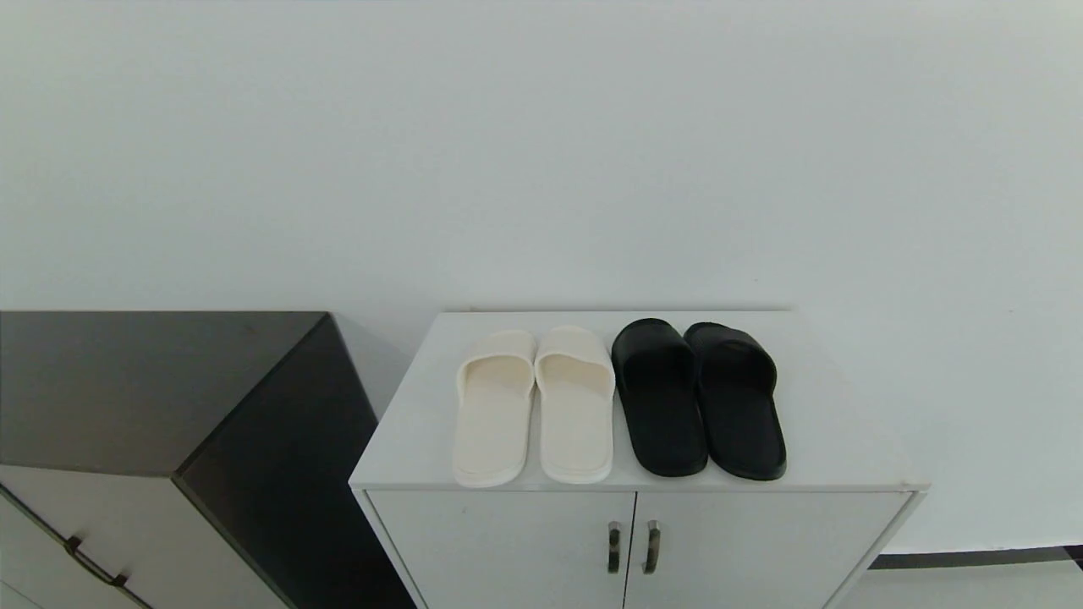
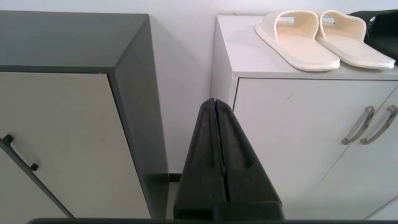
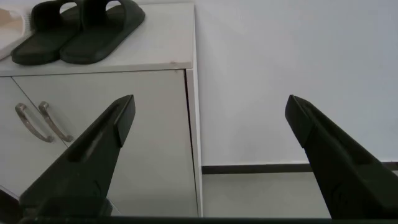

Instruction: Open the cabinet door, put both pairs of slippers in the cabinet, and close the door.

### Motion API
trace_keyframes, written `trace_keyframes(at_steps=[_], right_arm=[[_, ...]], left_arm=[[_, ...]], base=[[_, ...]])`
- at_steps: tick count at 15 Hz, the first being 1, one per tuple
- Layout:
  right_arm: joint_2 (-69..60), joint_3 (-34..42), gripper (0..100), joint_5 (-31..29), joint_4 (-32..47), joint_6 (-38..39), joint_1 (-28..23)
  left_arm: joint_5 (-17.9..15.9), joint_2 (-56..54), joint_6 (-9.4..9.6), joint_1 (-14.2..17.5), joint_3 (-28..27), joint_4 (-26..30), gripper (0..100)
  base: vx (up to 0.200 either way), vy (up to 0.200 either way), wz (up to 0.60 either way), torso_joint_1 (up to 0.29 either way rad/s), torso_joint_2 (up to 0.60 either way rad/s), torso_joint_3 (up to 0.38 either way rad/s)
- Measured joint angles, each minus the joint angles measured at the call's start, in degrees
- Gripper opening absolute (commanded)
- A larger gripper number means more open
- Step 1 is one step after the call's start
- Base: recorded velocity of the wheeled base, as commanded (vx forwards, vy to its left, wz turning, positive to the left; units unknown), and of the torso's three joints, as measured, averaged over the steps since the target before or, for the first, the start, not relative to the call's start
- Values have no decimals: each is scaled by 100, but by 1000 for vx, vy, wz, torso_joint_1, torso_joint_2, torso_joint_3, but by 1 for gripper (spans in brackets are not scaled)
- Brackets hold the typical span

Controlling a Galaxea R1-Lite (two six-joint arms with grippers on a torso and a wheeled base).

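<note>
Low before the white cabinet (image 1: pixel 508 541), the left hand (image 2: pixel 214 102) is clenched on nothing, its fingers pressed flat together, facing the gap between that cabinet and a dark cabinet (image 1: pixel 169 381). The right hand (image 3: pixel 210 102) is released, fingers spread wide, level with the right door (image 3: pixel 155 137) near its outer edge. Both doors are shut, their curved metal handles (image 1: pixel 650 547) side by side at the centre seam. The dark cabinet stands close at 9 o'clock of the white one. On the white top, the cream slippers (image 1: pixel 533 406) lie mid-surface, the black slippers (image 1: pixel 698 397) just beside them at 3 o'clock. All toes point to 12 o'clock, toward the plain wall (image 1: pixel 541 152), heels near the front edge.
</note>
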Motion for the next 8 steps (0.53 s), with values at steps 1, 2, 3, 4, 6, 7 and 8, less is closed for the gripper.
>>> trace_keyframes(at_steps=[1, 2, 3, 4, 6, 7, 8], right_arm=[[0, 0, 100, 0, 2, 0, 0], [0, 0, 100, -1, 5, -16, 0], [0, 0, 100, 0, 5, -73, 0], [0, 0, 100, 0, 7, -98, 0], [0, 0, 100, -9, 7, -77, 0], [0, 0, 100, -41, 5, -68, 0], [0, -2, 100, -61, -11, -119, 0]], left_arm=[[-4, 0, 2, 0, 0, 0, 0], [-4, 0, 2, 0, 0, 0, 0], [-6, 0, 0, 0, 0, 0, 0], [-6, 0, 2, 0, 0, 0, 0], [-6, 0, 2, 0, 0, 0, 0], [-9, 0, 2, 0, 0, 0, 0], [-6, 0, 5, 0, 0, 0, 0]], base=[[0, 0, 0, 0, 0, 0], [0, 0, 0, 0, 0, 0], [0, 0, 0, 0, 0, 0], [0, 0, 0, 0, 0, 0], [0, 0, 0, 0, 0, 0], [0, 0, 0, 0, 0, 0], [0, 0, 0, 0, 0, 0]])
